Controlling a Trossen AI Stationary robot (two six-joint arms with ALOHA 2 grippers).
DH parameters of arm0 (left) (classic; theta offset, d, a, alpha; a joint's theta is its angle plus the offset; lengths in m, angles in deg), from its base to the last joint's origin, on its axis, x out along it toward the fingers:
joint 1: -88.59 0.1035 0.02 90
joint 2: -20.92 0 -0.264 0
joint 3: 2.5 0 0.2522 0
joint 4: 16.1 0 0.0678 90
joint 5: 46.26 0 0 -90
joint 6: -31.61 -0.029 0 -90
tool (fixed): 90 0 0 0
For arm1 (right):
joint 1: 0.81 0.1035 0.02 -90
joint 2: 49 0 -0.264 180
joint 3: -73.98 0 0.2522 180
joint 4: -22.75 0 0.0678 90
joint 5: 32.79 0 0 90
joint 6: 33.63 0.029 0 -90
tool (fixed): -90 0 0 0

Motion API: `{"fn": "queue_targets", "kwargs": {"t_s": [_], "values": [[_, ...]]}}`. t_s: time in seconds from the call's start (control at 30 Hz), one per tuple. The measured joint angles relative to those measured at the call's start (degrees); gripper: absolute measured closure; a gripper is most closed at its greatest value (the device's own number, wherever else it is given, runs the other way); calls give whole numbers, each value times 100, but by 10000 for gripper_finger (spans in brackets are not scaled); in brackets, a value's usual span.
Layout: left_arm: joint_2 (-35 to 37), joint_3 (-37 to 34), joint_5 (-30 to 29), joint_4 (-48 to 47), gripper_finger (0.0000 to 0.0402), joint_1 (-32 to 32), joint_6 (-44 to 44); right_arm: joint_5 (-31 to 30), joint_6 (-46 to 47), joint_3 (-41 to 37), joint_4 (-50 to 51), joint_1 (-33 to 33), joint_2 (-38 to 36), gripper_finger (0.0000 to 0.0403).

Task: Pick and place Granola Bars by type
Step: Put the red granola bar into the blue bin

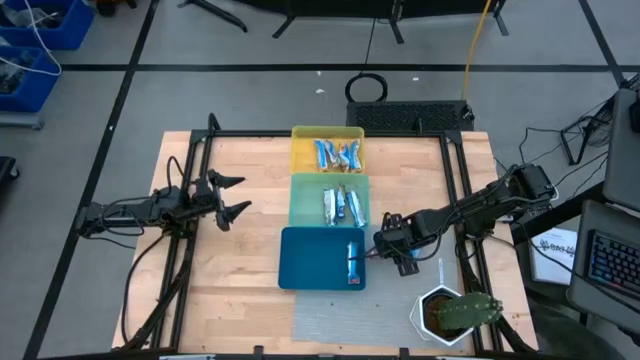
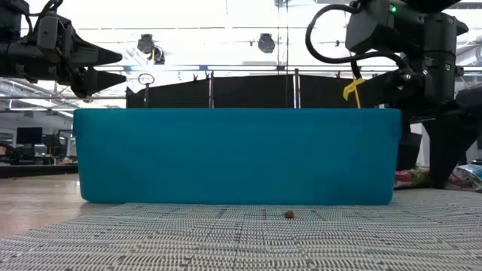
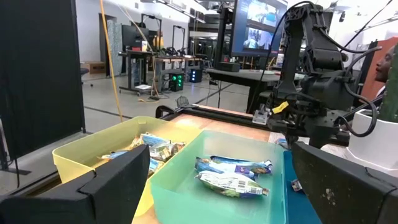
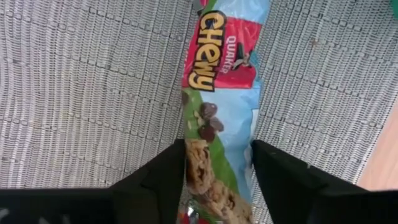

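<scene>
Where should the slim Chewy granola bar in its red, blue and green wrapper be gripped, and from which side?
Take the red-and-blue-wrapped Chewy bar across its narrow width, jaws on its two long edges, coming in from straight above: it is long, slim and flat. The right gripper is closing on it that way; the left gripper waits open, table's left.

Even overhead light on the table (image 1: pixel 240 270) in the high view, soft shadows under both arms, low view backlit by blown-out ceiling glare at top, blue tray (image 2: pixel 237 154) front sharp, mat foreground soft, right wrist fingers blurred, wrapper (image 4: pixel 224 93) crisp
</scene>
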Motion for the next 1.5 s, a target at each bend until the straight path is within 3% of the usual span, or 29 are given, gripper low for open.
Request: {"fn": "queue_targets", "kwargs": {"t_s": [0.47,0.77,1.17,1.5], "values": [[0,0,0,0,9,0,0,-20,499,0,29,0,-4,322],[0,-2,0,0,9,1,0,-18,372,58,607,11,-153,388],[0,-2,0,0,9,1,0,-29,276,455,1530,0,-149,387],[0,0,0,2,9,2,0,-249,688,1980,2722,2,-149,390]]}}
